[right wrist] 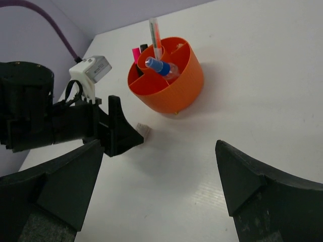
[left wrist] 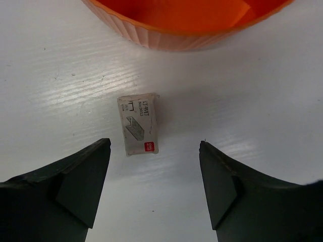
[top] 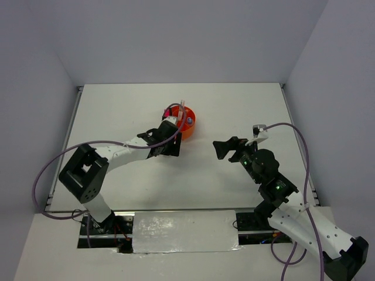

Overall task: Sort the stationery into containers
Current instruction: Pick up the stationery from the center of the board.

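Small white printed box [left wrist: 139, 124] sits just near-left of the round orange plastic organiser [left wrist: 151, 38], between the wide-open jaws of the left gripper [left wrist: 154, 146], untouched. Right gripper [right wrist: 158, 144] gapes wide too, holding nothing.

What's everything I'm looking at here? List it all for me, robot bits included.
organiser: one, orange, round with compartments, on the table.
small bottle: one, clear with a blue cap, leaning in the organiser.
highlighter: one, pink tip, standing in the organiser.
dark item: one, black, beside the highlighter, mostly hidden.
pen: one, clear and orange, upright in the organiser.
small box: one, white with print, flat on the table just outside the organiser.
table: one, white.
cables: two, purple, one along each arm.
left hand: one, black, open, its fingers either side of the small box, not touching it.
right hand: one, black, open, empty.
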You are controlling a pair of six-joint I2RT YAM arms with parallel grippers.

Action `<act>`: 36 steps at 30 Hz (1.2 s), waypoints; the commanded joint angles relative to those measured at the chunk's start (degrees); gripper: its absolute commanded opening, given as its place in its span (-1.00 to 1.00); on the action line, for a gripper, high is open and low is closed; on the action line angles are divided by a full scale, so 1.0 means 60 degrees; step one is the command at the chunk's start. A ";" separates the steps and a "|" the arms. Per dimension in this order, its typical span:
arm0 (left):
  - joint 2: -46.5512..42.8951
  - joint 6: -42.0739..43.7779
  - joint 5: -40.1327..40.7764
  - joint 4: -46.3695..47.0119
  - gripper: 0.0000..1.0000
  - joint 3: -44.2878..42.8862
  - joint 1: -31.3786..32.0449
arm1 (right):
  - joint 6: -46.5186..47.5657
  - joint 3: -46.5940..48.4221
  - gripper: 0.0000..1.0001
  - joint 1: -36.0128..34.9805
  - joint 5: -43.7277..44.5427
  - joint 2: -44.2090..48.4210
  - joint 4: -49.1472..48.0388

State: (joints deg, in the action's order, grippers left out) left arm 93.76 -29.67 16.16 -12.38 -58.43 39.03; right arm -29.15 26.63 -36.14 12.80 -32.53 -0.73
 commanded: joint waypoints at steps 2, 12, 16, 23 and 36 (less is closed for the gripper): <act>0.0633 0.0199 0.0161 -0.0089 0.66 -0.0383 -0.0074 | -0.0006 0.0116 0.99 -0.0041 -0.0185 0.0222 0.0590; 0.1308 0.0286 0.0455 0.0232 0.34 -0.0251 -0.0074 | 0.0024 0.0205 0.99 -0.0056 -0.0316 0.0383 0.0751; 0.1103 0.0302 0.0456 0.0320 -0.47 0.0056 -0.0088 | 0.0038 0.0190 0.99 -0.0056 -0.0346 0.0471 0.0810; -0.0110 0.0490 0.0500 0.0438 -1.00 0.0861 -0.0088 | -0.0035 0.0175 0.99 -0.0056 -0.0551 0.0325 0.0694; -0.4593 0.2234 -0.2194 0.2542 -1.00 0.2647 0.0568 | -0.0311 0.0087 0.99 -0.0041 -0.2761 -0.0406 -0.0375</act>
State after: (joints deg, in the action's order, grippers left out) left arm 70.61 -20.40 9.91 -4.99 -45.01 40.10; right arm -29.23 26.61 -36.12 2.33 -33.43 1.65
